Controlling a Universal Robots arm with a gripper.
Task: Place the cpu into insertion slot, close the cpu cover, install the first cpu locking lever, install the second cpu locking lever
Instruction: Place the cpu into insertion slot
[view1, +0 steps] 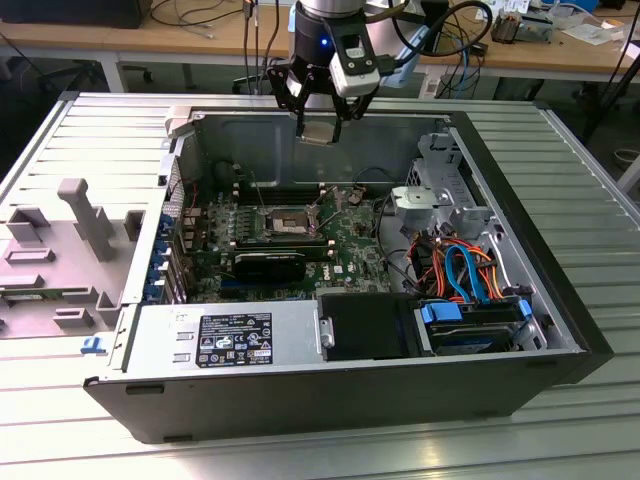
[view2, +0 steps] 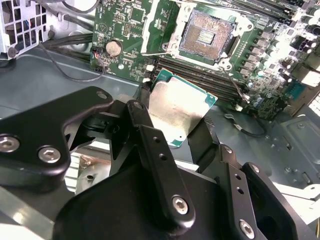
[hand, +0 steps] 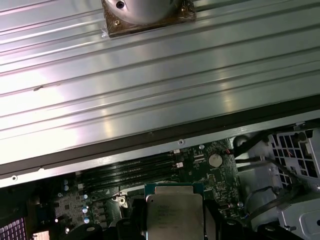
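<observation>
My gripper (view1: 320, 122) hangs over the back wall of the open computer case, shut on the cpu (view1: 318, 131), a small square chip with a dull silver top. The second wrist view has the cpu (view2: 177, 107) clamped between the black fingers (view2: 142, 117), its green edge showing. The insertion slot (view2: 205, 34) lies uncovered on the green board beyond the chip, its gold-tinted centre exposed. In the exterior view the insertion slot (view1: 290, 218) sits well below and in front of the gripper. The cpu cover (view2: 159, 25) looks swung open beside the slot. The first wrist view has the cpu (hand: 174, 215) over the board.
Long black memory slots (view2: 200, 75) run between chip and socket. A black graphics card (view1: 270, 265), a grey power supply (view1: 230, 340) and a drive bay with orange and blue cables (view1: 460, 265) fill the case. A grey fixture (view1: 80, 230) stands on the ribbed table.
</observation>
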